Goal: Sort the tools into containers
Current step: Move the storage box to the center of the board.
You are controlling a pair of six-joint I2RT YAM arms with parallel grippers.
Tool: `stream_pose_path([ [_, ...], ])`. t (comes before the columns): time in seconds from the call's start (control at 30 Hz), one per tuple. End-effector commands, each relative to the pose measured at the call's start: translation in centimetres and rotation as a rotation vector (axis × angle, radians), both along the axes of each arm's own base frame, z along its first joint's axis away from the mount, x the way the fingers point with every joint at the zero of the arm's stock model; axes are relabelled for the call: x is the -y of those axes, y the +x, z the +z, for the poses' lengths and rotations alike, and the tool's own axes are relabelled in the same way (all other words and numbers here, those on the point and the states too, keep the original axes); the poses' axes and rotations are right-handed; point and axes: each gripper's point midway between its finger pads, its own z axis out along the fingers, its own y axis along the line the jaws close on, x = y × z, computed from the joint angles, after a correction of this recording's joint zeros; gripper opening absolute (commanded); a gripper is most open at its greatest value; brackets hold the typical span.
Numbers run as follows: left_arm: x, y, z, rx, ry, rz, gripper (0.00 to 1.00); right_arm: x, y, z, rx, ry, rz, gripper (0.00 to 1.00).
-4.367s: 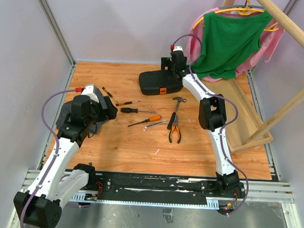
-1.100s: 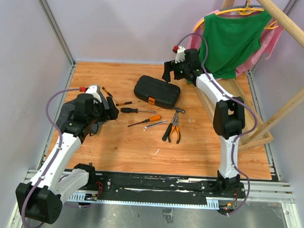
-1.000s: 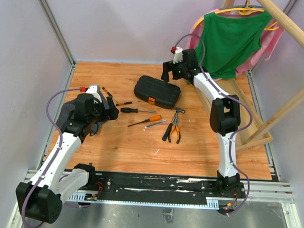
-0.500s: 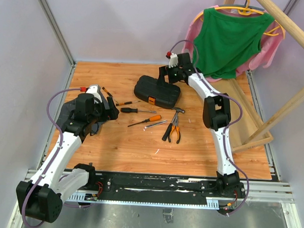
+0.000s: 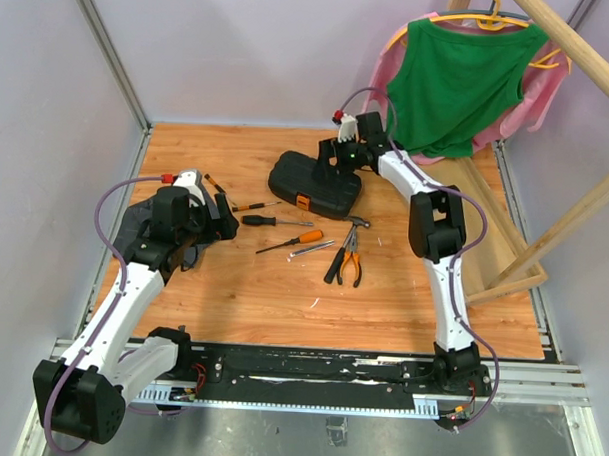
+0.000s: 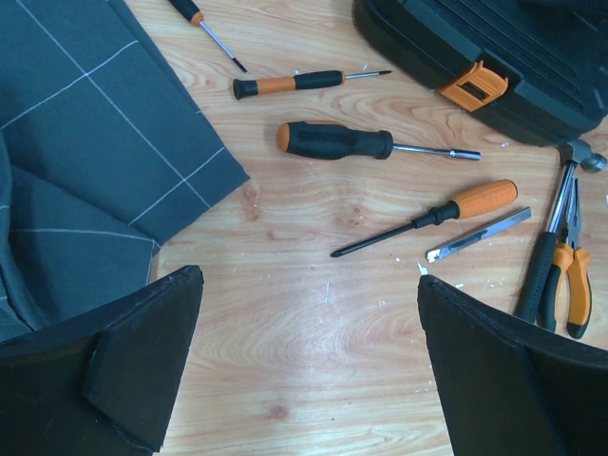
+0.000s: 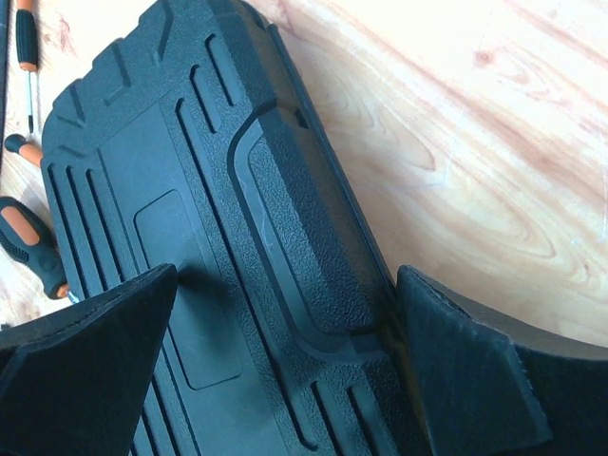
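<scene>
The black tool case [image 5: 314, 185] lies shut on the table, its orange latch [image 5: 304, 201] facing the front. My right gripper [image 5: 339, 159] is open over the case's back right edge; in the right wrist view one finger [image 7: 85, 361] rests on the lid [image 7: 190, 209] and the other [image 7: 484, 380] is past its edge. The hammer [image 5: 344, 247], pliers [image 5: 352, 266] and several screwdrivers [image 5: 275, 221] lie loose in front of the case. My left gripper [image 6: 309, 351] is open and empty above bare wood, left of the tools.
A dark grey folded cloth [image 6: 85, 161] lies under my left arm at the table's left. A thin metal bit [image 6: 480, 235] lies by the orange-handled screwdriver [image 6: 446, 209]. A long wooden tray [image 5: 484, 234], wooden poles and hanging green and pink garments [image 5: 455, 83] stand at the right back.
The case has moved a little nearer the tools, and the hammer shifted forward. My right gripper has come down and left onto the case. The left arm barely moved.
</scene>
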Motion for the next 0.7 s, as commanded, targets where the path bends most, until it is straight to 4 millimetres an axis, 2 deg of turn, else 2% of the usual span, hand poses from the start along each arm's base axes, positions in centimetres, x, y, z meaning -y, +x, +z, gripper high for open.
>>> stream_pose_path([
  [0.0, -0.4, 0.3, 0.3, 0.013, 0.011, 0.005, 0.99, 0.9, -2.5, -0.6, -0.055, -0.046, 0.01, 0.99],
  [0.1, -0.4, 0.2, 0.2, 0.012, 0.012, 0.008, 0.99, 2.0, -3.2, -0.2, -0.054, -0.081, -0.043, 0.99],
  [0.3, -0.5, 0.2, 0.1, 0.009, 0.013, 0.012, 0.99, 3.8, -5.7, -0.7, -0.098, -0.106, -0.126, 0.97],
  [0.4, -0.5, 0.3, 0.2, 0.01, 0.014, 0.014, 0.99, 3.9, -7.2, -1.1, -0.131, -0.078, -0.137, 0.95],
  [0.67, -0.7, 0.3, 0.2, 0.011, 0.016, 0.025, 0.99, 2.5, -10.7, -0.5, -0.19, 0.018, -0.119, 0.9],
])
